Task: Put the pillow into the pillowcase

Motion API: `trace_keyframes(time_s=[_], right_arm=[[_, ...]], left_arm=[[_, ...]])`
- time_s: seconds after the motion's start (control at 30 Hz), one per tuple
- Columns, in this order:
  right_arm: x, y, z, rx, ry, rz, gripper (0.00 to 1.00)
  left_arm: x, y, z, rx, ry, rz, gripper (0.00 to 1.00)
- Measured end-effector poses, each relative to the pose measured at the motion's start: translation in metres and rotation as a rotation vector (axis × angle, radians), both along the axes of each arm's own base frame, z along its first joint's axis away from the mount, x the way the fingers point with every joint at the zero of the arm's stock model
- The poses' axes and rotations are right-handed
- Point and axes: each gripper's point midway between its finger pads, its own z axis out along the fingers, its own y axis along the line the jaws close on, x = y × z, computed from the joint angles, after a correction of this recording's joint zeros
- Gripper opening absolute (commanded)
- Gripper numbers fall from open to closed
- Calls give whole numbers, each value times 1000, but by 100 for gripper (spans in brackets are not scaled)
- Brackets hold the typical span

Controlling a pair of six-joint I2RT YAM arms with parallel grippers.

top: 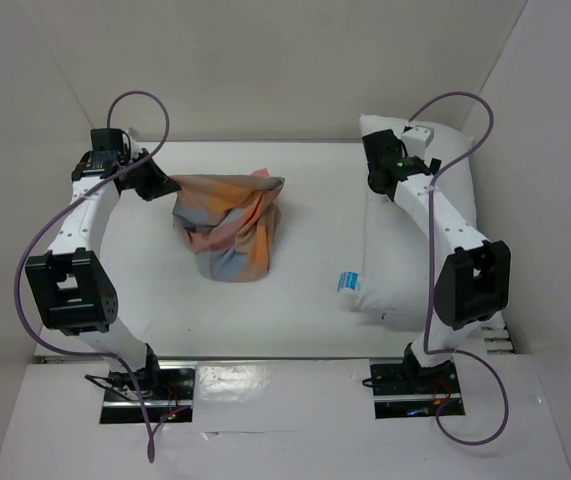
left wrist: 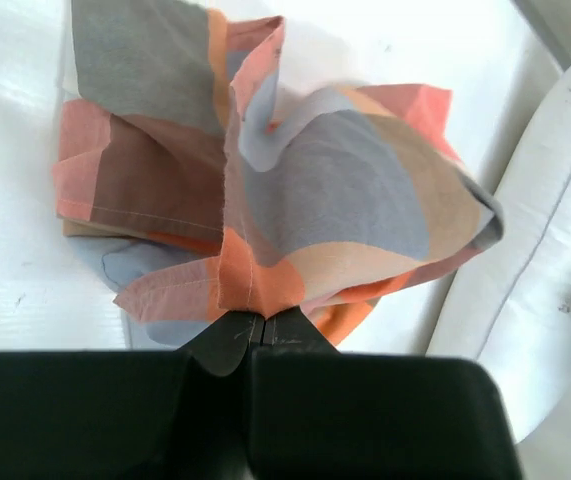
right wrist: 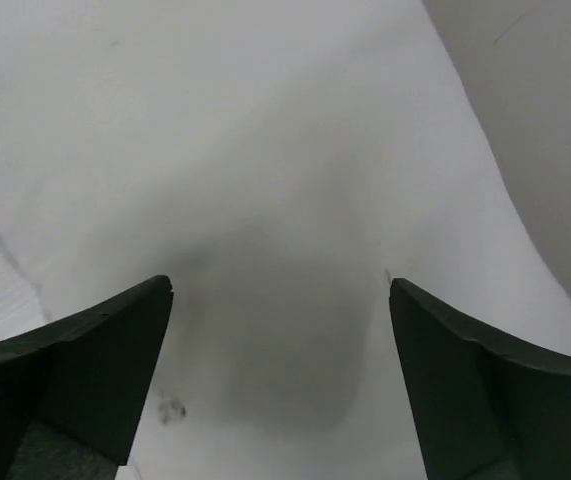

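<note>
Pinching the pillowcase (left wrist: pixel 315 200) hem in the closed left gripper (left wrist: pixel 255 325) at left, likely for opening its mouth; hovering the right gripper (right wrist: pixel 280 300), spread wide, over the pillow (top: pixel 390 265) at right, readying a grab.

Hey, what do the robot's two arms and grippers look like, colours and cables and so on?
Both the left arm and right arm have white links with chunky black joint housings. A purple cable loops along each. The left gripper and right gripper have matte black tapering fingers.
</note>
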Motion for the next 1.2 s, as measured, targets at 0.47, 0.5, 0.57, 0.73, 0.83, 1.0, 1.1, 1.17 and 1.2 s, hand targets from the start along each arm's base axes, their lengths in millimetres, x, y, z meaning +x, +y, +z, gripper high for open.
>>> trace_keyframes(time_s=[0.47, 0.5, 0.57, 0.73, 0.83, 1.0, 1.1, 1.17, 1.2], right_arm=[[-8, 256, 20, 361, -48, 845, 39], [-10, 260, 11, 379, -29, 852, 35], [-10, 252, -15, 398, 22, 817, 29], [-22, 166, -88, 367, 191, 563, 31], [-28, 110, -98, 312, 221, 391, 33], [-24, 112, -62, 317, 129, 399, 75], [-16, 154, -30, 377, 52, 543, 89], [-13, 196, -4, 441, -8, 672, 92], [-12, 213, 7, 470, -36, 728, 92]], left_arm=[[-1, 19, 92, 30, -193, 49, 0], [-2, 19, 100, 32, -210, 50, 0], [-2, 20, 113, 35, -237, 50, 0], [-4, 19, 135, 42, -288, 45, 0], [-6, 17, 141, 42, -303, 37, 0], [-8, 8, 143, 34, -305, 10, 0], [-12, -15, 139, 27, -298, -57, 0], [-18, -46, 135, 21, -297, -161, 0], [-21, -64, 134, 19, -300, -224, 0]])
